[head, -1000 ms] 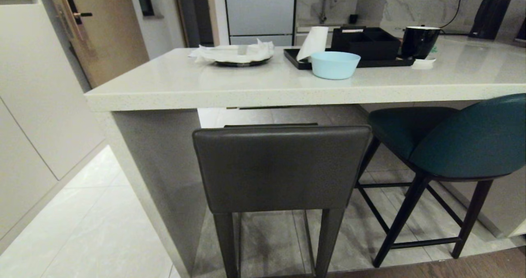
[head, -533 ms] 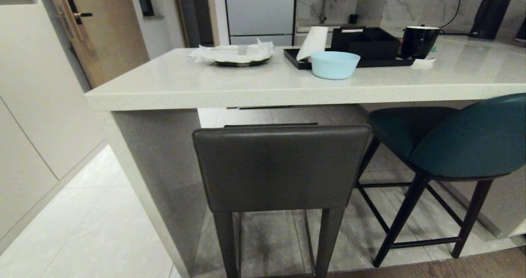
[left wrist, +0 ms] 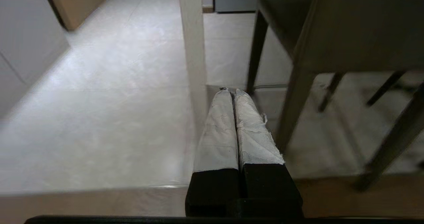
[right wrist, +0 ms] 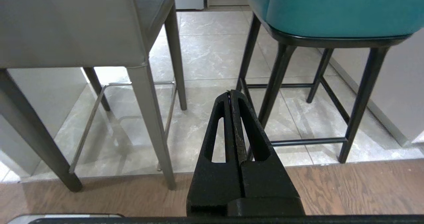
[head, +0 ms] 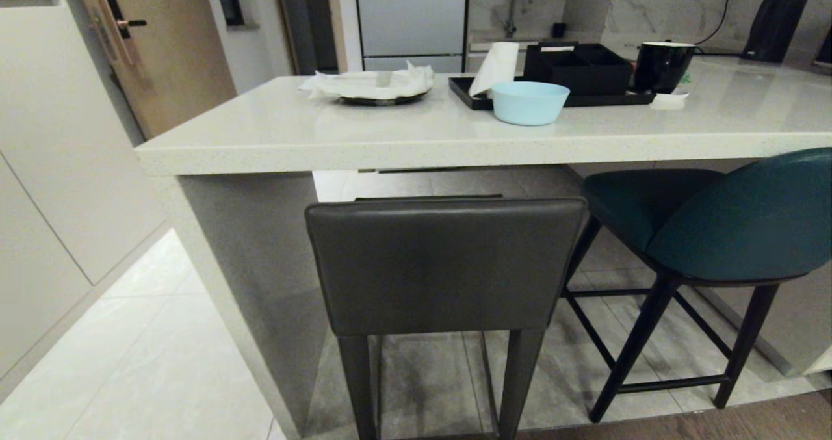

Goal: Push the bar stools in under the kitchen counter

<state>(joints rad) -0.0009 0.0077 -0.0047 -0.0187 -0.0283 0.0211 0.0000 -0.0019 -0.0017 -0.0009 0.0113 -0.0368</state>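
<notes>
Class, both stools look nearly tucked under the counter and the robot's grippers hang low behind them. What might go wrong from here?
1. The grey stool stands close to the counter's support panel; a crooked push may scrape it.
2. The teal stool sits angled; pushing could twist it.
3. The right gripper, shut, may snag thin legs.

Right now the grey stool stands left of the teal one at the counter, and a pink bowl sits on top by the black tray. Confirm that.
One detail is wrong: the bowl is light blue, not pink, as the head view shows. The rest holds: the grey stool stands left of the teal stool at the counter, and the bowl sits by the black tray.
</notes>
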